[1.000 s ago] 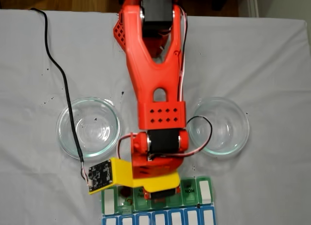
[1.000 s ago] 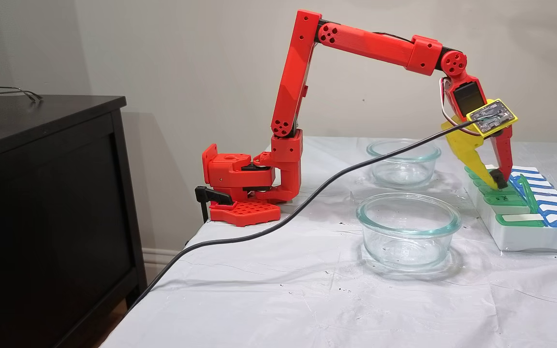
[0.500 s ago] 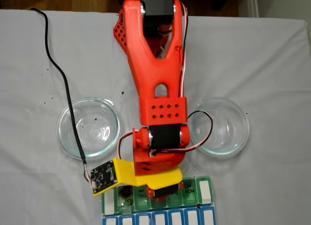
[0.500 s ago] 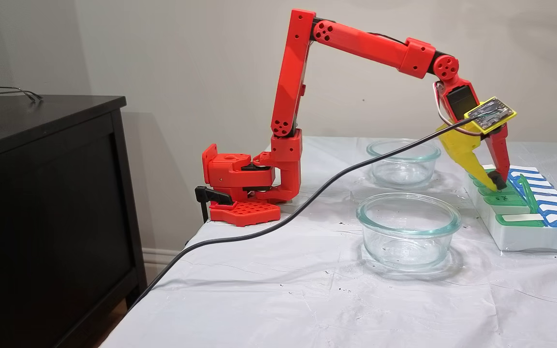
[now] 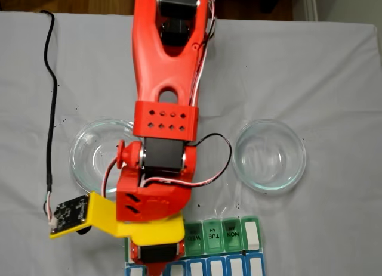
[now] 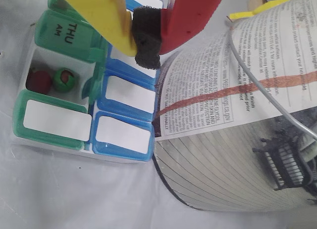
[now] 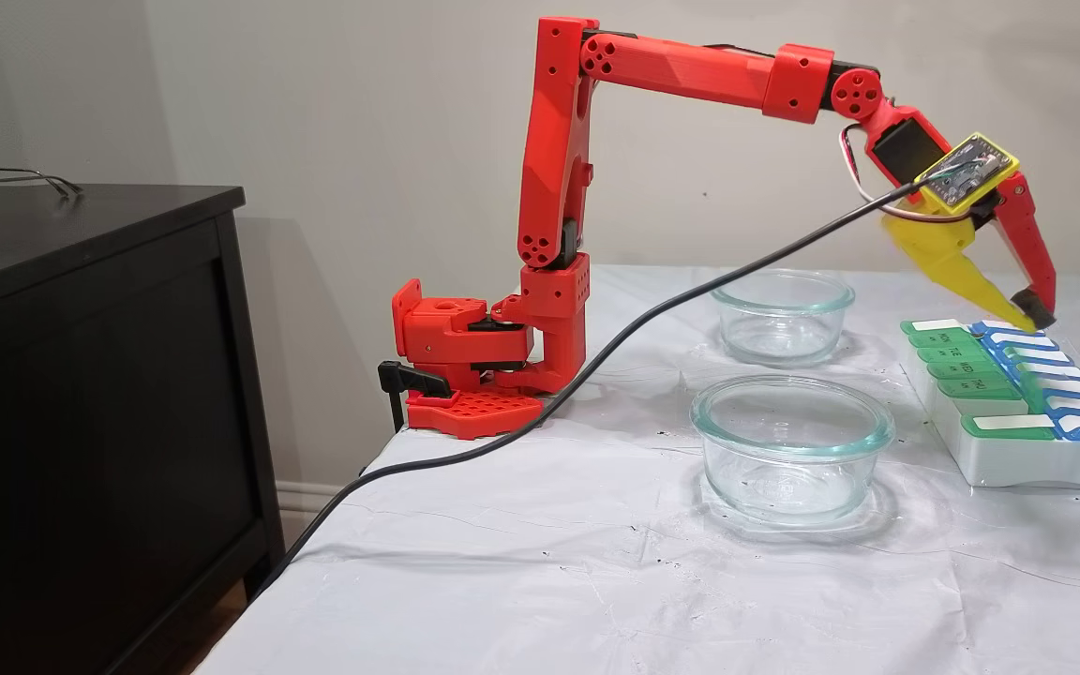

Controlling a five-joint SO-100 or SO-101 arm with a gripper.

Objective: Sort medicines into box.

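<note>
In the wrist view, a red ball (image 6: 38,81) and a green ball (image 6: 64,79) lie side by side in one open cup of the pill box (image 6: 59,140), next to the THU lid (image 6: 72,33). The pincer (image 6: 143,38) hangs above the blue lids, pressed closed and holding nothing. The box sits on the white table (image 7: 521,562) near two glass bowls (image 7: 791,450).

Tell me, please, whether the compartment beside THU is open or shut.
Open: in the wrist view a red ball and a green ball lie uncovered inside.
</note>
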